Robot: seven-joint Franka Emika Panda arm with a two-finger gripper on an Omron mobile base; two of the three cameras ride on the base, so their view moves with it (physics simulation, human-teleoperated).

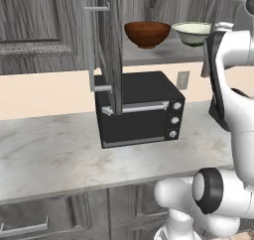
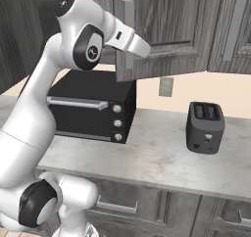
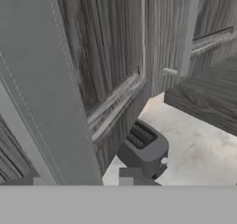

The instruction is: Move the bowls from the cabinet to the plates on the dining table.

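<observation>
The claw sits close against the open cabinet door, tips barely visible, so whether it grips anything I cannot tell; swinging inward it could knock that door. Two bowls wait on the shelf beyond it: brown bowl and cream bowl. One toaster sits below

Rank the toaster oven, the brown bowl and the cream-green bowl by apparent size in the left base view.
1. Black toaster oven, clearly largest.
2. Reddish-brown bowl.
3. Pale cream-green bowl. It looks smaller, but the arm hides its right edge, so the two bowls may be much alike.
</observation>
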